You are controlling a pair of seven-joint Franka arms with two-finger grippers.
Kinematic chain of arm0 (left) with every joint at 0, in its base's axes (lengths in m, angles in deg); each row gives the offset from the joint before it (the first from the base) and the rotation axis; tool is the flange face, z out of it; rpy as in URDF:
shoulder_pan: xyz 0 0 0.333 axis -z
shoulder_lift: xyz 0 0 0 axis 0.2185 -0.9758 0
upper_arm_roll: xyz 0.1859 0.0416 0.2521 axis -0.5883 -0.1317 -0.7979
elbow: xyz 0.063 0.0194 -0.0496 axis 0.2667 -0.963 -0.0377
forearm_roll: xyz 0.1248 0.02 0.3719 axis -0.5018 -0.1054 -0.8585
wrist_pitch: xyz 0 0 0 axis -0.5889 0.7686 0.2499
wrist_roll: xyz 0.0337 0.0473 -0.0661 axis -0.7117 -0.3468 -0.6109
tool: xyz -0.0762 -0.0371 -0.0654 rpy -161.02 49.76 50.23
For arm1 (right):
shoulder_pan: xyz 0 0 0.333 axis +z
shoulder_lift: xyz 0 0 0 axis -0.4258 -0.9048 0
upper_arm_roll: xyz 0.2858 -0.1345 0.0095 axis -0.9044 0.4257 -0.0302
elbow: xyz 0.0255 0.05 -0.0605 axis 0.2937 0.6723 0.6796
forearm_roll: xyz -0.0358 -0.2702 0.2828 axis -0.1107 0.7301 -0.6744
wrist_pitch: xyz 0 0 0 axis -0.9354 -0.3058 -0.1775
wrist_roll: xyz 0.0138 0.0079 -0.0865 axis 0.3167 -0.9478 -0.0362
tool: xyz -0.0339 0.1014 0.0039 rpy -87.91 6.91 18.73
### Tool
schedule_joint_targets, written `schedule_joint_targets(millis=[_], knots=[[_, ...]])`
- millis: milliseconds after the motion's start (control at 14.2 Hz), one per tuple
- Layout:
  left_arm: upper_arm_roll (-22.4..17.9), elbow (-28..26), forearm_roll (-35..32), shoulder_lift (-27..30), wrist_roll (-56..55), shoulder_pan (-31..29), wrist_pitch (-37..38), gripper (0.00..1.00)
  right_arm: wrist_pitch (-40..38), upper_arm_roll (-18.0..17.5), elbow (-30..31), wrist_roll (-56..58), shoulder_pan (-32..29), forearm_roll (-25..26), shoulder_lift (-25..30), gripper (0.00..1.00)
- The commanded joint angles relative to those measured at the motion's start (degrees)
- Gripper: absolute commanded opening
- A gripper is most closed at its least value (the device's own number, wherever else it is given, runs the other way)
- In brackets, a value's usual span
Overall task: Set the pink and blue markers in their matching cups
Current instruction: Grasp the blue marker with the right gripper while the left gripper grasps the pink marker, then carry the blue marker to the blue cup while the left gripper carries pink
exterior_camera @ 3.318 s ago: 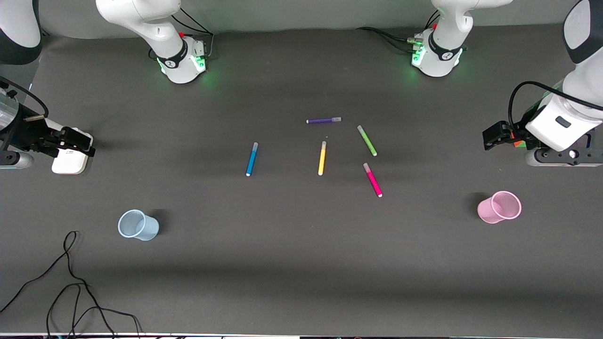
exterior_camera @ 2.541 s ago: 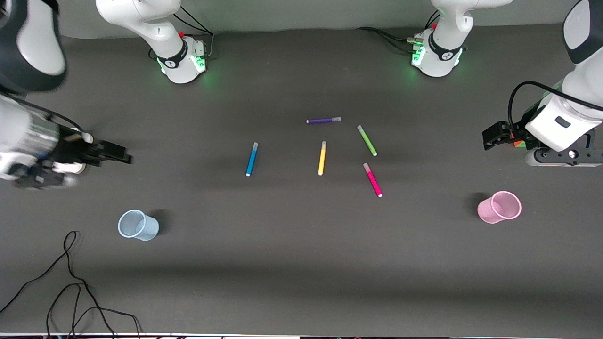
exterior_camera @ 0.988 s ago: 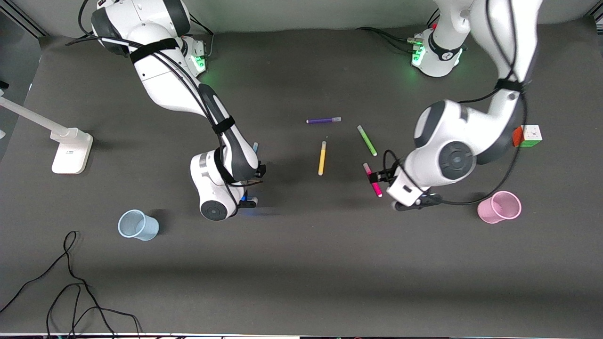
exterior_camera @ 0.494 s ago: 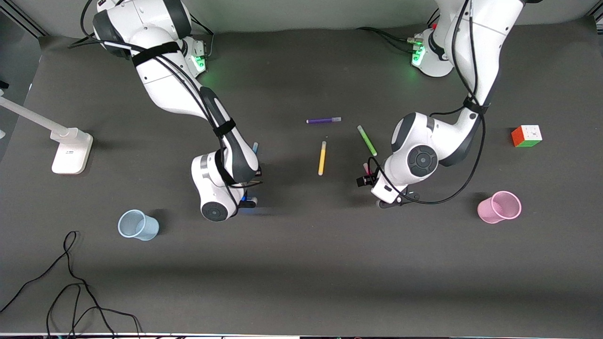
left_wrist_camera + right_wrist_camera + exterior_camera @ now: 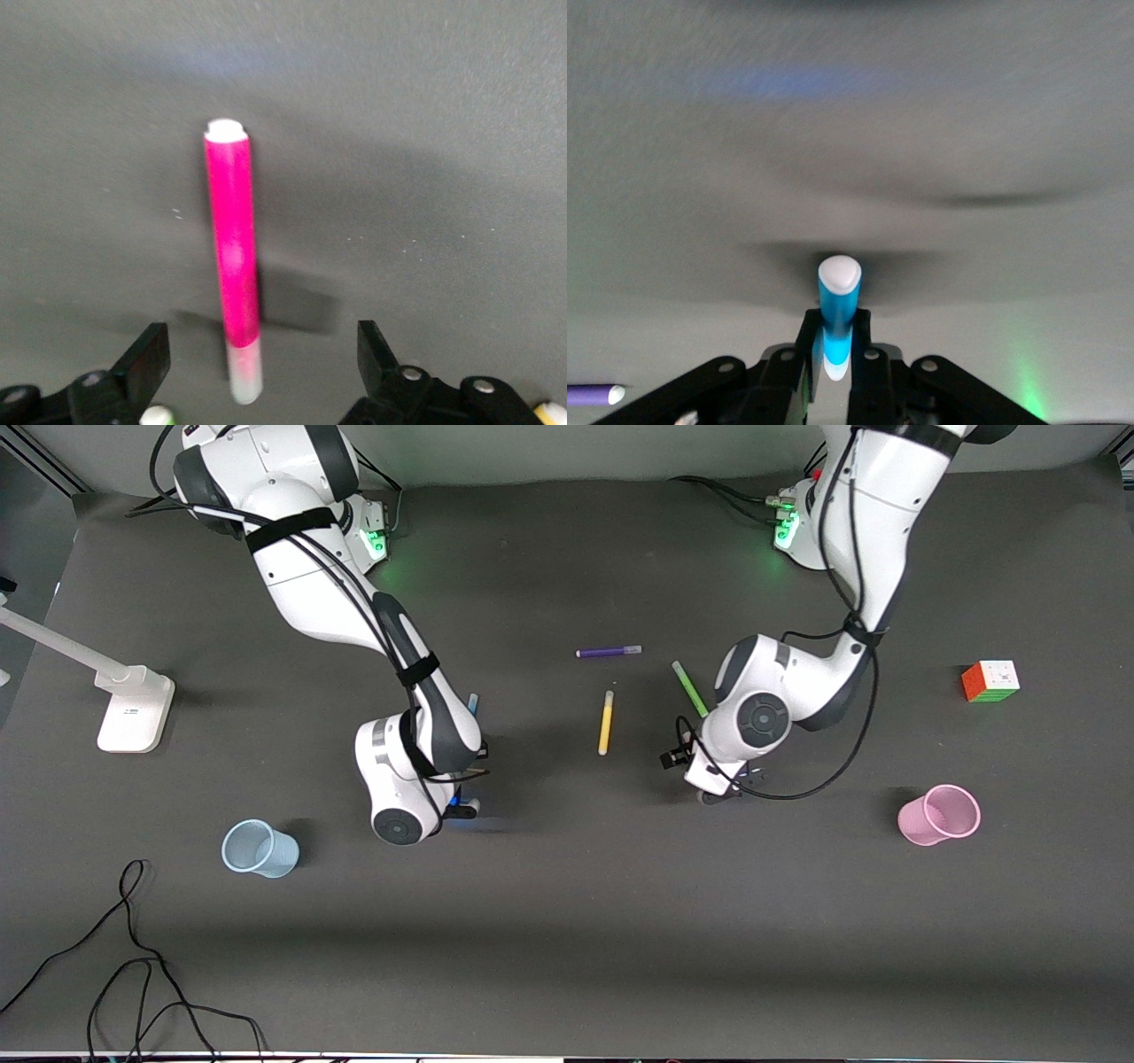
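My right gripper (image 5: 461,806) is shut on the blue marker (image 5: 837,301), with both fingers pressed against its barrel. In the front view only the marker's pale cap end (image 5: 471,705) shows past the arm. My left gripper (image 5: 263,363) is open just over the pink marker (image 5: 232,266), which lies flat on the table between the fingers (image 5: 146,363). In the front view the left hand (image 5: 713,779) hides the pink marker. The pale blue cup (image 5: 259,849) stands toward the right arm's end of the table. The pink cup (image 5: 939,815) stands toward the left arm's end.
A purple pen (image 5: 608,652), a yellow pen (image 5: 606,723) and a green pen (image 5: 689,688) lie mid-table between the arms. A colour cube (image 5: 990,680) sits at the left arm's end. A white stand (image 5: 133,708) and a loose black cable (image 5: 133,957) are at the right arm's end.
Both arms have swung in from the table's ends. In the last second the left hand slid over the pink marker and covered it. The right hand stayed on the blue marker, shifting slightly.
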Motion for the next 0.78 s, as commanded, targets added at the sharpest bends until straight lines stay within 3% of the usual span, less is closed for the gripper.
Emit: schedule_joint_targets(millis=[0,141,212,353,424,706], knots=[[-0.76,-0.67,0.41,0.10,-1.45,0.70,-1.36,0.74,-0.99,0.66,-2.92,-1.56,-1.77,-1.01,0.30,0.00],[-0.76,-0.84,0.23,0.19,-1.36,0.61,-1.28,0.73,-1.43,1.53,-3.45,-2.35,-2.82,-0.31,2.40,0.00],[-0.76,-0.93,-0.03,0.28,-1.18,0.61,-1.36,0.67,-1.52,3.28,-3.98,-2.97,-2.83,-0.22,3.55,0.00],[-0.76,-1.11,-0.29,0.63,-1.01,0.52,-1.36,0.22,-1.70,6.97,-5.47,-3.41,-2.13,1.61,6.53,0.00],[-0.76,-1.11,-0.38,0.72,-0.75,0.52,-1.36,0.04,-1.78,8.90,-6.61,-3.41,-2.04,3.19,7.94,0.00],[-0.94,-1.02,-1.78,1.59,-0.48,0.43,-1.36,0.00,-1.70,19.09,-13.98,-3.06,-2.39,10.39,11.46,0.00]])
